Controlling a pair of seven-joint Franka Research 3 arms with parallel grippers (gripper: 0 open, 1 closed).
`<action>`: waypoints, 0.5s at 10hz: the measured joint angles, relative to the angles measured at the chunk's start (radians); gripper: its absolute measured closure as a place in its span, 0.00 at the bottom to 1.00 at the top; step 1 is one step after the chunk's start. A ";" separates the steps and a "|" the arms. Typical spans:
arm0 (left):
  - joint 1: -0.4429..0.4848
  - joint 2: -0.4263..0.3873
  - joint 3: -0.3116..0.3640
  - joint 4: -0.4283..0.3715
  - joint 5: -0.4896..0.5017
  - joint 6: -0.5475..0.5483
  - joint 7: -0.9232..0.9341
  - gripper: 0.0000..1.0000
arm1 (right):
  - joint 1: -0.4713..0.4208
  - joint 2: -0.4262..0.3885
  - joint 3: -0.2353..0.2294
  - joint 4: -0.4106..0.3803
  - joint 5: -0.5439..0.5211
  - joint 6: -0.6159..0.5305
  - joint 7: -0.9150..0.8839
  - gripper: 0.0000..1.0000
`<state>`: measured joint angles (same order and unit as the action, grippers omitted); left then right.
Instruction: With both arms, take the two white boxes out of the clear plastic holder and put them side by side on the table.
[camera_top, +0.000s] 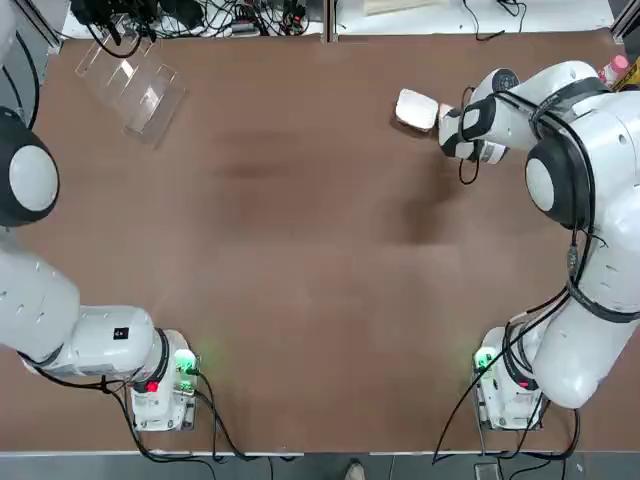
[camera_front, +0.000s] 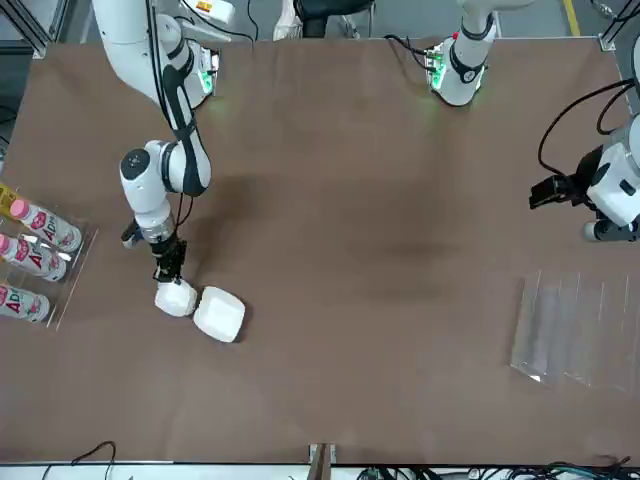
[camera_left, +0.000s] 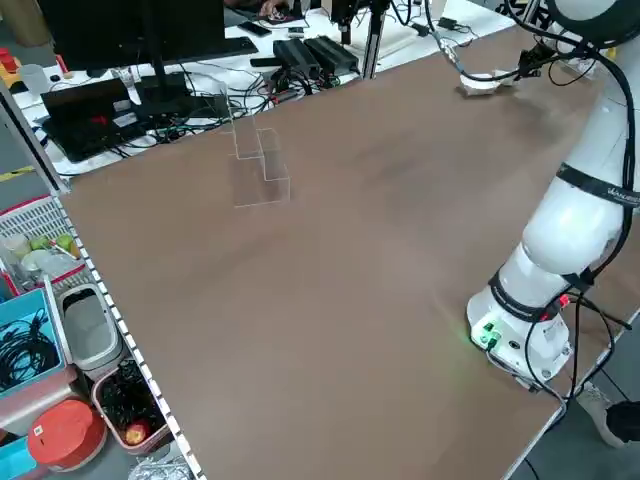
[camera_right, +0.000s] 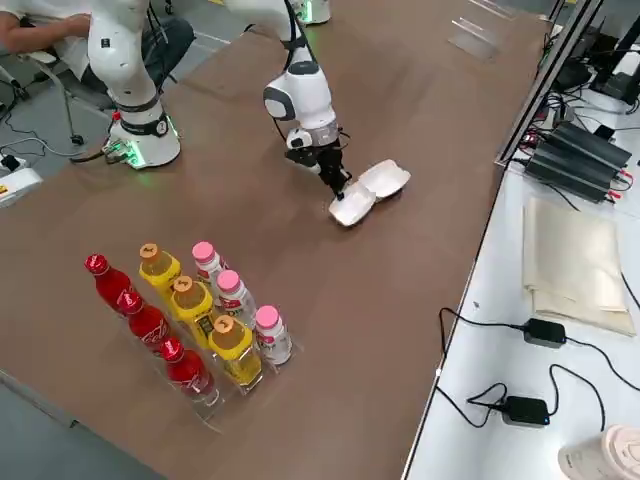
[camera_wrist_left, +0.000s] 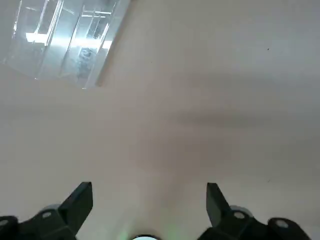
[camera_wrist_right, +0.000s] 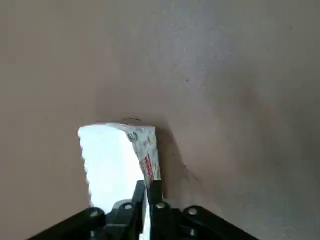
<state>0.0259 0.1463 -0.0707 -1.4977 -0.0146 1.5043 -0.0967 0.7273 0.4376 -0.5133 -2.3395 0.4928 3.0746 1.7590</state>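
Placing step in hand: one white box (camera_front: 220, 314) lies on the counter (camera_front: 400, 200); the other white box (camera_front: 175, 298) is beside it, at the right tool (camera_front: 171, 270). Whether the right tool grips or has released that box, I cannot tell. Left tool (camera_wrist_left: 150, 185) is wide open, holding nothing, near the clear plastic holder (camera_front: 580, 330), which contains neither box. Next move, in my judgement: confirm release, lift clear without dragging, then correct the skewed alignment if required. Markings: red print on one box's side (camera_wrist_right: 146, 150), unreadable; pink-capped bottles (camera_front: 45, 225) show a large "A"; no brand confirmed.
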 joint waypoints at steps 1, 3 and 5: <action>0.001 0.000 0.000 0.000 0.000 0.000 0.000 0.00 | 0.000 0.000 0.000 0.000 0.000 0.001 0.000 0.81; 0.001 0.000 0.000 0.000 0.000 0.000 0.000 0.00 | 0.000 0.000 0.000 0.000 0.000 0.003 0.000 0.72; 0.001 0.000 0.000 0.000 0.000 0.000 0.000 0.00 | 0.001 0.000 0.000 0.001 0.000 0.003 0.001 0.67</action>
<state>0.0266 0.1463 -0.0707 -1.4973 -0.0146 1.5044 -0.0967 0.7280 0.4375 -0.5134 -2.3389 0.4930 3.0781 1.7597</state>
